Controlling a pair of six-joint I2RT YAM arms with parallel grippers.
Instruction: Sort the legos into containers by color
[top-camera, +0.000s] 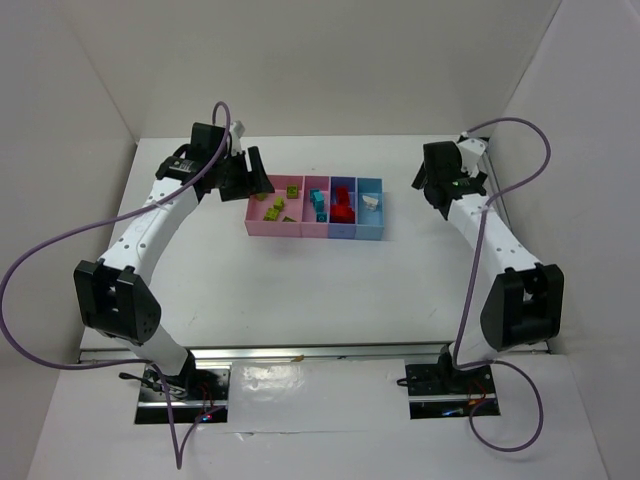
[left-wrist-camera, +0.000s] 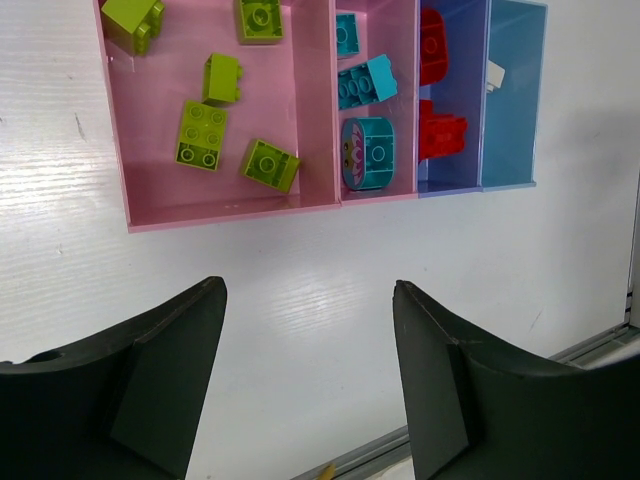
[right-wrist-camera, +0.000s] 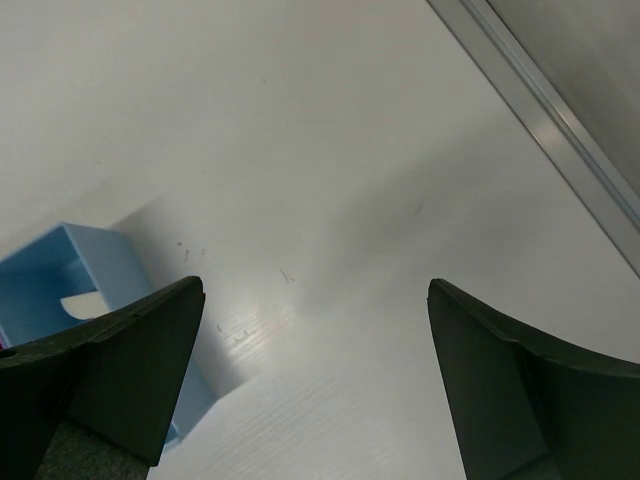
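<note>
Four joined bins stand mid-table: wide pink (top-camera: 262, 226), narrow pink (top-camera: 316, 230), periwinkle (top-camera: 343, 232) and light blue (top-camera: 371, 230). In the left wrist view, several lime green legos (left-wrist-camera: 202, 135) lie in the wide pink bin (left-wrist-camera: 160, 190). Cyan legos (left-wrist-camera: 367, 82) lie in the narrow pink bin, and red legos (left-wrist-camera: 441, 135) in the periwinkle bin. A white piece (left-wrist-camera: 494, 73) lies in the light blue bin (left-wrist-camera: 512, 130). My left gripper (left-wrist-camera: 310, 290) is open and empty beside the wide pink bin's left end (top-camera: 262, 185). My right gripper (right-wrist-camera: 315, 290) is open and empty, to the right of the light blue bin (right-wrist-camera: 60, 270).
White walls enclose the table at the back and on both sides. A metal rail (top-camera: 300, 352) runs along the near edge. Purple cables (top-camera: 40, 255) loop from both arms. No loose legos show on the white table (top-camera: 320, 290).
</note>
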